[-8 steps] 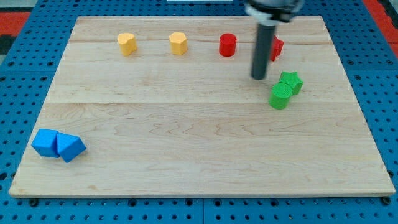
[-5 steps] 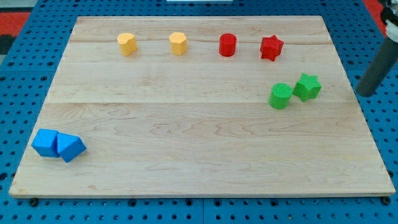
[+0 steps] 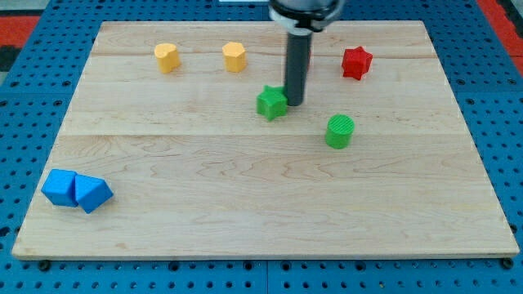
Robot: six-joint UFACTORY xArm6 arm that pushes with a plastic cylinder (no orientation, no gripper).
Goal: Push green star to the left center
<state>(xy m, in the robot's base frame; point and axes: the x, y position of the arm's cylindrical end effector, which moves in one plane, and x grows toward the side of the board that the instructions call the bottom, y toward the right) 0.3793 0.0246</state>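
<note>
While my tip [image 3: 293, 104] touches the green star [image 3: 271, 102], its rod hides something red (shape unclear).

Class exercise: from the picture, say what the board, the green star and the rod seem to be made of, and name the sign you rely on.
The board looks like pale, unpainted wood: grain lines and plank seams show. The green star seems to be plastic or painted wood; its colour is flat and matt, so either fits. The rod ending in my tip, just to the view's right of the star, looks like dark, smooth metal or plastic; the material cannot be settled.

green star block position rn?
The green star block sits just above board centre, my tip against its right side, the green cylinder lower right.
</note>
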